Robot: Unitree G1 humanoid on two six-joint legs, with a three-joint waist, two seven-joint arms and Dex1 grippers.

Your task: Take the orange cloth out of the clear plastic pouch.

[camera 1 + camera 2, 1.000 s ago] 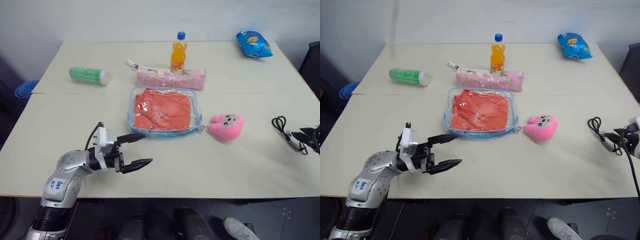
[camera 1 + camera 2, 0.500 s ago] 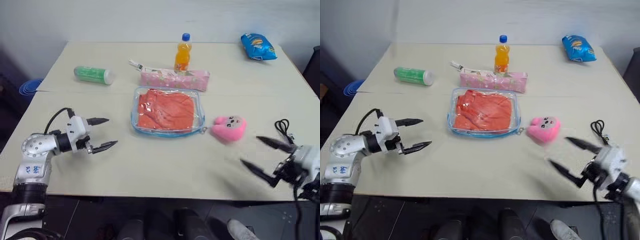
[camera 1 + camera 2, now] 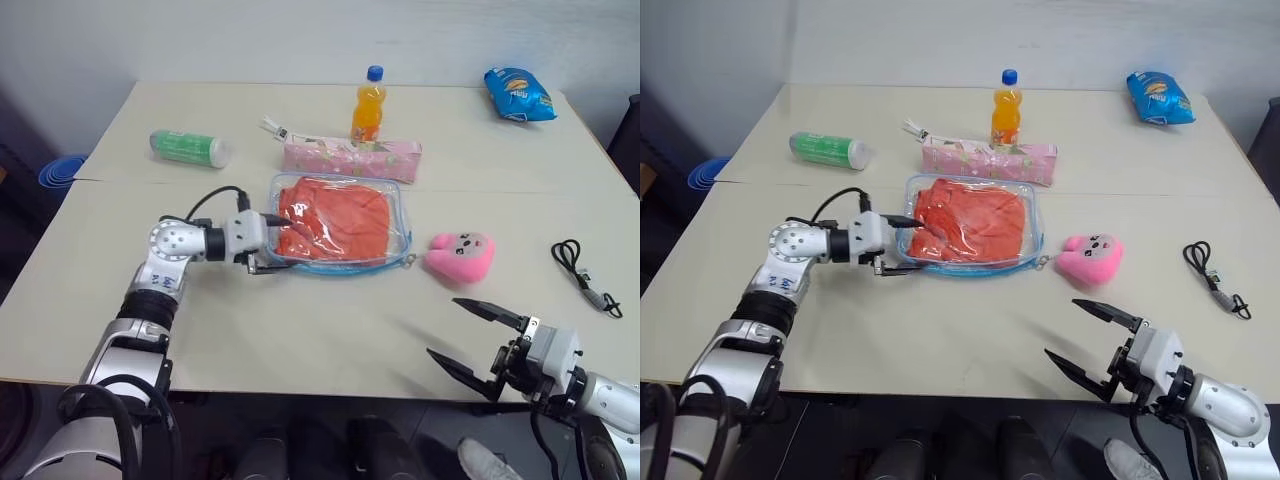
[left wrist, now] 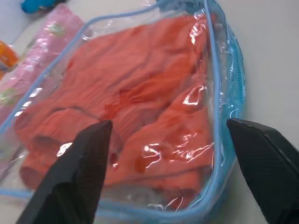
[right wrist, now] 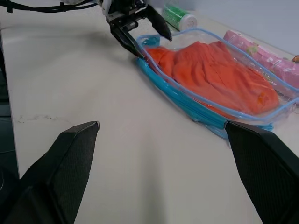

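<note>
The clear plastic pouch [image 3: 340, 266], blue-trimmed, lies flat at the table's middle with the orange cloth [image 3: 335, 225] inside it. My left gripper [image 3: 272, 243] is at the pouch's left end, open, one finger over the end and one along its near corner. The left wrist view looks along both fingers [image 4: 74, 172] at the wrinkled cloth [image 4: 140, 102] behind the plastic. My right gripper [image 3: 443, 327] hovers open near the table's front right edge, apart from the pouch, with nothing between its fingers. The right wrist view shows the pouch [image 5: 187, 105] and my left gripper [image 5: 138, 23] at its far corner.
A pink floral pencil case [image 3: 350, 158] lies just behind the pouch, with an orange drink bottle [image 3: 367, 105] behind it. A green bottle [image 3: 187, 148] lies at the back left, a blue snack bag [image 3: 518, 95] at the back right. A pink plush [image 3: 460, 253] and a black cable [image 3: 585, 278] sit to the right.
My left gripper has moved forward to the pouch's left end and rolled. My right gripper came in from the right edge to the front right, its jaws opening wide.
</note>
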